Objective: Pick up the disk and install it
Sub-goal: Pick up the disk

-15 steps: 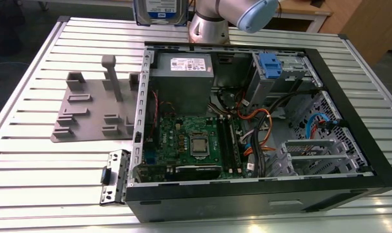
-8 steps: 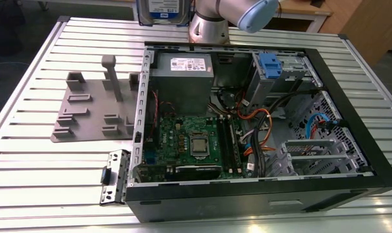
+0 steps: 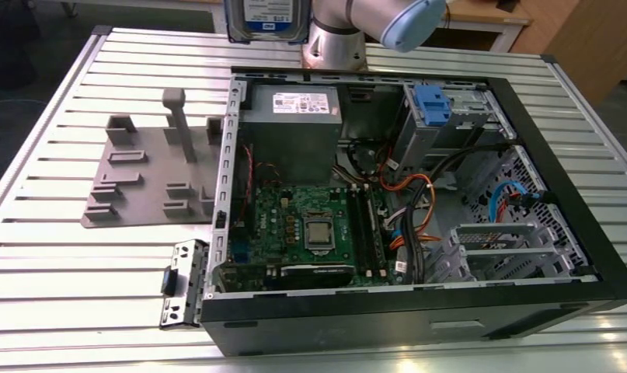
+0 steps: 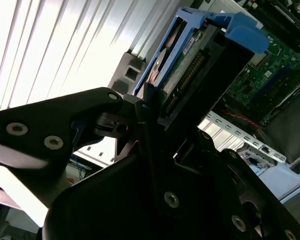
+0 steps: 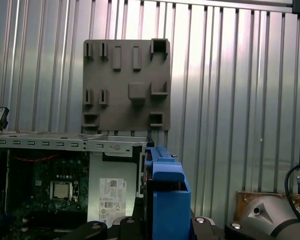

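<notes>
The gripper [image 4: 162, 117] has its black fingers [image 4: 140, 110] pinched on one end of the disk [image 3: 267, 19], which hangs in the air in its blue caddy above the rear edge of the open computer case [image 3: 567, 194] on the slatted bench [image 3: 43, 256]. The disk carries a white-and-blue label and the grey power supply [image 3: 297, 132] inside the case a white one; neither's print is legible. A grey fixture plate [image 3: 137, 179] lies beside the case.
</notes>
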